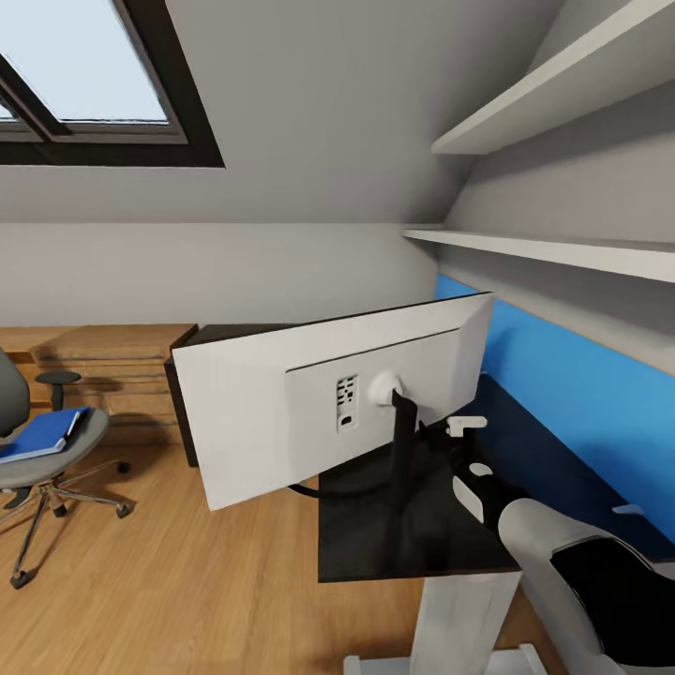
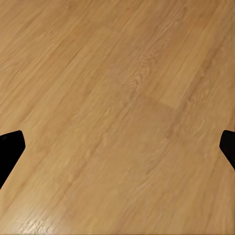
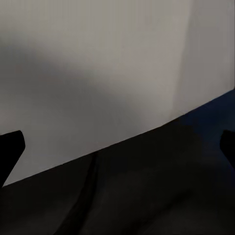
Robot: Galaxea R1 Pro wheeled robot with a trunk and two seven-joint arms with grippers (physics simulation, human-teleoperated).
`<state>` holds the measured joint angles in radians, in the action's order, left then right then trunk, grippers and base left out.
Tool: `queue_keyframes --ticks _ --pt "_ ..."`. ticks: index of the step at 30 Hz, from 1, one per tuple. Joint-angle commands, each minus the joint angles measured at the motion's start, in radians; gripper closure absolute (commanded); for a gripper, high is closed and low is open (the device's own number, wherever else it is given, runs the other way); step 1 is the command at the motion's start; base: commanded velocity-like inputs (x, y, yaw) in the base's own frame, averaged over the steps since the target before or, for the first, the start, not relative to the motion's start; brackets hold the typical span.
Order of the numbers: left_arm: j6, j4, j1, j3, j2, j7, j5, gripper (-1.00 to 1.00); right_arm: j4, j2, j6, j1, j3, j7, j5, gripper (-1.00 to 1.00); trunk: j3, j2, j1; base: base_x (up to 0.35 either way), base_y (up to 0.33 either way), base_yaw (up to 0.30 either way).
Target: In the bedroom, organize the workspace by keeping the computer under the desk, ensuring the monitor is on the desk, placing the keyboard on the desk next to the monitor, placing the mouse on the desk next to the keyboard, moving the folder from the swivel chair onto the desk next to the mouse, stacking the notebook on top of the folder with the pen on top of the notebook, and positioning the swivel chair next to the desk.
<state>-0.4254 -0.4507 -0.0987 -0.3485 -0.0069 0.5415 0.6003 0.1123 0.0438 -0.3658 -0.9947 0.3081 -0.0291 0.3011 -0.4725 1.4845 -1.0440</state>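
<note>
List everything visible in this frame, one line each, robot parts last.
monitor: one, light grey back facing the camera, tilted, on a thin black stand on the desk.
desk: one, glossy black top, white leg, blue back panel.
swivel chair: one, grey, on the wooden floor at far left.
folder: one, blue, lying on the chair seat.
wall shelves: two, white, above the desk.
skylight: one, dark frame, in the sloped ceiling.
right gripper: behind the monitor stand, fingers spread in its wrist view.
left gripper: open, over wooden floor.
</note>
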Motion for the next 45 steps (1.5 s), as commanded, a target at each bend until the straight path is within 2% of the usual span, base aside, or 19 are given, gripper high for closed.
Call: queue_keyframes --ticks 1,31,36,45 --pt "-0.006 0.001 -0.001 -0.01 0.0 0.005 0.007 -1.0 0.0 0.001 -0.002 -0.001 0.008 -0.003 0.007 -1.0 -0.001 0.001 0.0 0.25 0.0 0.0" --pt "-0.009 0.001 -0.001 -0.014 -0.001 0.005 0.005 -1.0 0.0 0.001 -0.003 -0.001 0.008 -0.003 0.007 -1.0 -0.001 0.001 0.0 0.177 0.0 0.0" --pt "-0.009 0.001 -0.001 -0.014 -0.001 0.005 0.008 -1.0 0.0 0.001 -0.003 -0.001 0.008 -0.003 0.007 -1.0 -0.001 0.001 0.0 -0.057 0.0 0.0" --pt "-0.009 0.001 -0.001 -0.013 -0.001 0.006 0.009 -1.0 0.0 0.001 -0.002 -0.001 0.008 -0.003 0.007 -1.0 -0.001 0.001 0.0 -0.302 0.0 0.0"
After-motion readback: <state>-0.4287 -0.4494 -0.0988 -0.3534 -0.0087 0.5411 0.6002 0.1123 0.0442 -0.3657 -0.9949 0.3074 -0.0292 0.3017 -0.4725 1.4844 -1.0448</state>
